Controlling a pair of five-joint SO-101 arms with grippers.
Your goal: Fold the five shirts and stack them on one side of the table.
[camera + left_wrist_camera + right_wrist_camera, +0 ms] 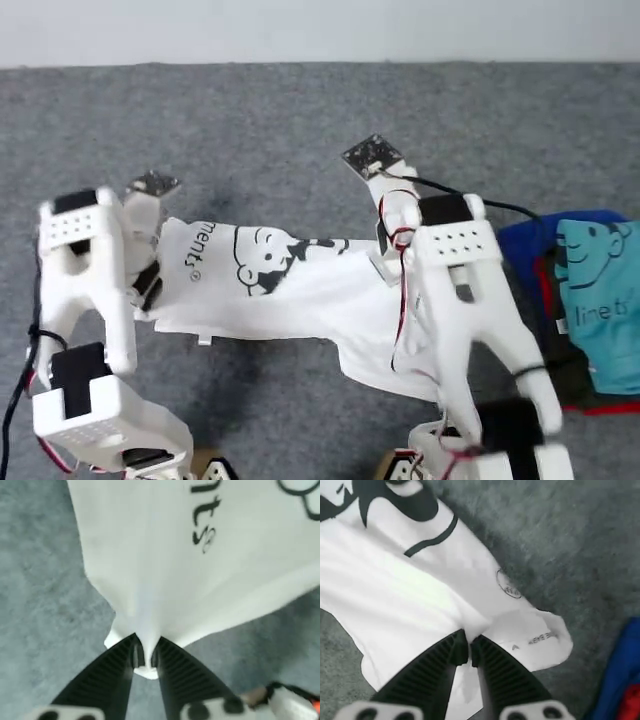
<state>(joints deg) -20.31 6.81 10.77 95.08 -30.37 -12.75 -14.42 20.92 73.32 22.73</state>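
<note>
The white shirt (290, 290) with its black cartoon print lies stretched across the middle of the grey tabletop (300, 120), between the two arms. The high view alone takes in the whole garment and, at the tabletop's right edge, a pile of other shirts: a teal shirt (600, 300) on top, a blue shirt (525, 245) spreading out beneath it, a red garment (548, 300) showing as an edge, and a dark garment (565, 360) between them. The left wrist view gives what the overhead picture hides: the left claw (145, 652) is closed on a bunched edge of the white fabric, close to the black lettering, with cloth pinched between its ribbed fingers (117, 667). The right wrist view shows the right claw (469, 650) likewise clamped on the white shirt, beside a flap carrying small print, with a strip of the blue and red cloth at the picture's corner.
</note>
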